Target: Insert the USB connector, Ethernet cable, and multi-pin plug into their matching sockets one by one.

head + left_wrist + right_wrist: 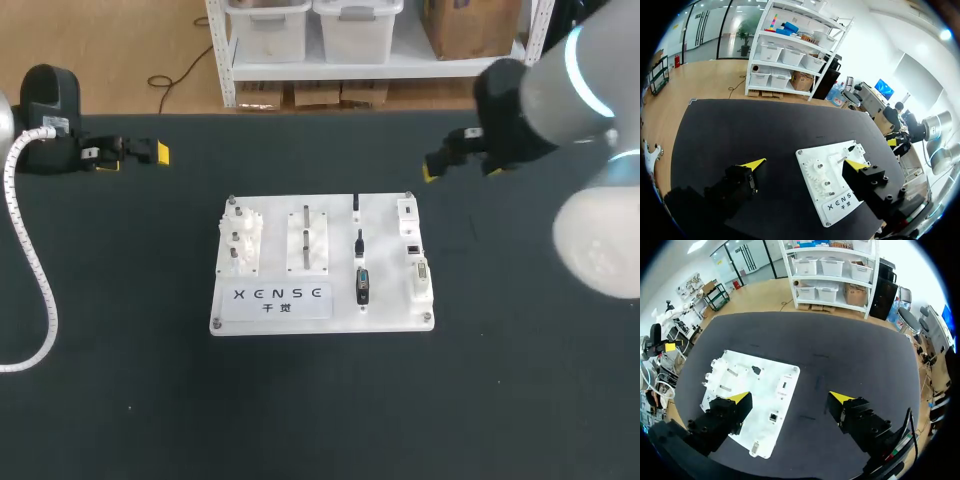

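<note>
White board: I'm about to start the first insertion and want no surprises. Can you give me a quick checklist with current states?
1. Left tool open and empty: ok.
2. Right tool open and empty: ok.
3. White board lying flat, both tools clear of it: ok.
4. Three black plugs in a column on the board, none in a socket: ok.
5. Sockets beside the plugs, uncovered: ok.
6. Plug pins undamaged: cannot tell, too small.
</note>
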Tool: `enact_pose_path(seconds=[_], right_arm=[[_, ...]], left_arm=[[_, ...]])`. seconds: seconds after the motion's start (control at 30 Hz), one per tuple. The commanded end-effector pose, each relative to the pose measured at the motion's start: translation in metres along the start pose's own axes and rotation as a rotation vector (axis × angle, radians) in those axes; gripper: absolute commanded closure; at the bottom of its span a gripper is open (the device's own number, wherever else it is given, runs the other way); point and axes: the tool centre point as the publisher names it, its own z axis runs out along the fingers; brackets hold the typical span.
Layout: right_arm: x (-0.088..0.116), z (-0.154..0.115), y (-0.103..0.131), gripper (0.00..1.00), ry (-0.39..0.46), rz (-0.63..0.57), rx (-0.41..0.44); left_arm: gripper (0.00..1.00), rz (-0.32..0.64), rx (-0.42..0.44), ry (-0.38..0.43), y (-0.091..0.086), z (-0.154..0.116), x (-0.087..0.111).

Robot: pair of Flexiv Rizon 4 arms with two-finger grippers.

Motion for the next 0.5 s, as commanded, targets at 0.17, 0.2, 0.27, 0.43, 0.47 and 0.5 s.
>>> enact_pose_path(seconds=[0.17, 0.2, 0.27, 0.43, 0.47, 0.5], right_arm=[[-0.018, 0.053, 0.025, 0.0, 0.025, -0.028, 0.38], [-0.019, 0.057, 0.028, 0.0, 0.025, -0.04, 0.39], [-0.021, 0.06, 0.033, 0.0, 0.029, -0.045, 0.403], [-0.025, 0.07, 0.048, 0.0, 0.046, -0.046, 0.414], [-0.026, 0.071, 0.051, 0.0, 0.061, -0.036, 0.424], [-0.026, 0.071, 0.053, 0.0, 0.07, -0.025, 0.424]], left_arm=[[0.0, 0.0, 0.0, 0.0, 0.0, 0.0, 0.0], [0.0, 0.0, 0.0, 0.0, 0.0, 0.0, 0.0], [0.0, 0.0, 0.0, 0.0, 0.0, 0.0, 0.0], [0.0, 0.0, 0.0, 0.0, 0.0, 0.0, 0.0], [0.0, 0.0, 0.0, 0.0, 0.0, 0.0, 0.0], [0.0, 0.0, 0.0, 0.0, 0.0, 0.0, 0.0]])
